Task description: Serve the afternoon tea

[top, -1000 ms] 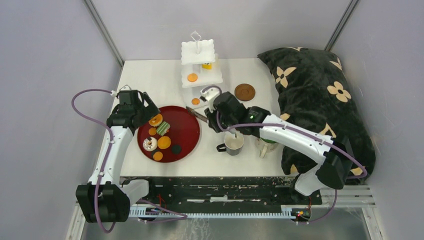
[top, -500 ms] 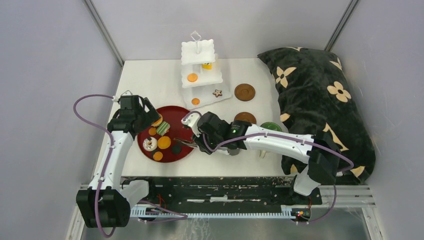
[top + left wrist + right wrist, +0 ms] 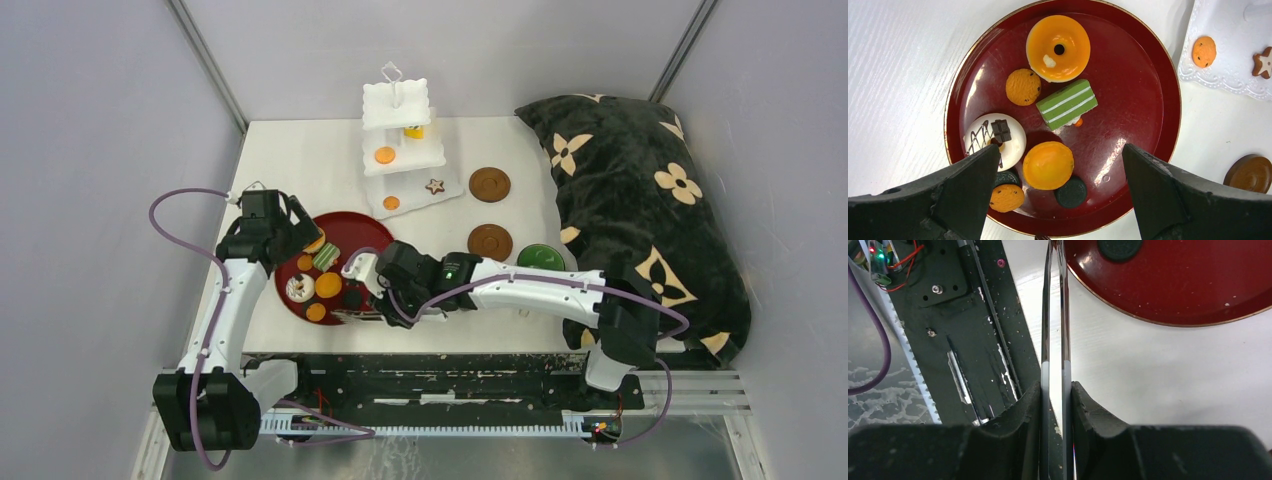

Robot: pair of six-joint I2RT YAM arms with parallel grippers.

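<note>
Left wrist view: toy sweets crowd a round red tray point(image 3: 1143, 85): an orange donut point(image 3: 1058, 47), a green cake point(image 3: 1067, 104) with white stripes, a white donut point(image 3: 995, 140) topped with chocolate, an orange disc point(image 3: 1048, 165), small cookies and dark discs. Just beyond the tray, the white stand point(image 3: 1233, 30) carries an orange cookie point(image 3: 1204, 51) and a star cookie point(image 3: 1263, 62) on its bottom tier. Seen from above, two brown coasters point(image 3: 489, 184) lie right of the stand, and a green mug point(image 3: 540, 257) sits near the closer one. The left gripper point(image 3: 1060, 150) hovers over the tray, fingers spread wide, holding nothing. The right gripper point(image 3: 1055, 400) pinches metal tongs point(image 3: 1054, 315), their arms squeezed nearly together, pointing at the tray's near rim. A dark flowered pillow point(image 3: 630, 190) fills the right side of the table point(image 3: 300, 160).
</note>
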